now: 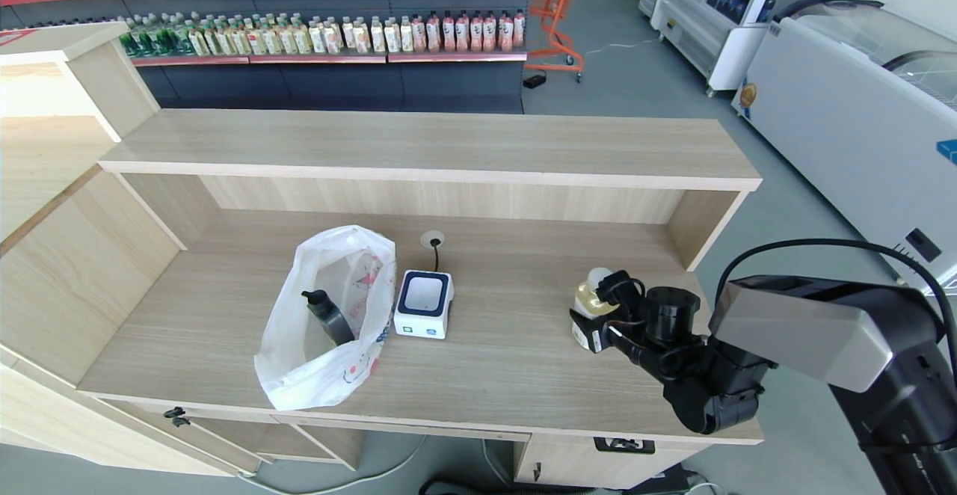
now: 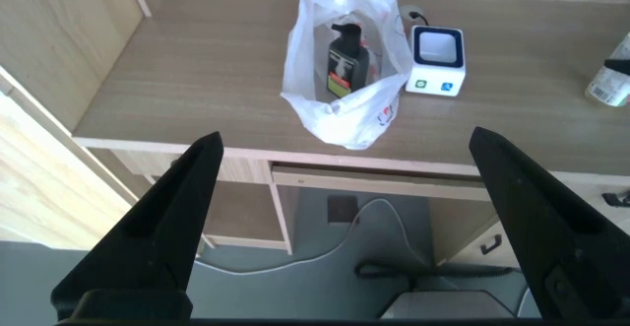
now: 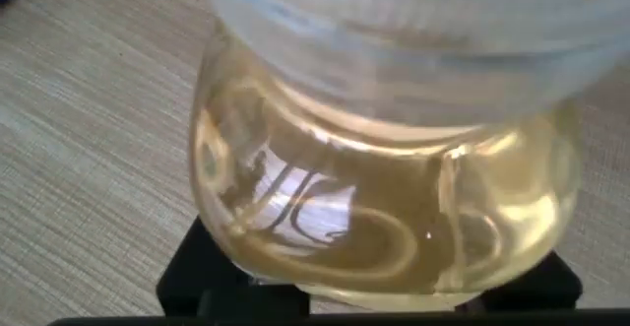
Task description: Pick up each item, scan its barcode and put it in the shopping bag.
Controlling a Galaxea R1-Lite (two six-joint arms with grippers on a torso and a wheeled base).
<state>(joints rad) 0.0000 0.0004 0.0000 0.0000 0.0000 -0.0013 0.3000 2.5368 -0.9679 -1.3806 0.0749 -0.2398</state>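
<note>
Gaping left gripper overlooking bagged black bottle, right gripper grasping amber bottle

Head camera is looking down on the counter, sharing bag and scanner with left wrist; right wrist is crowding a bottle.

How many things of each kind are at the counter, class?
Bottles: 2 (dark bottle, amber bottle)
Shopping bag: 1
Scanner: 1
Total: 4
</note>
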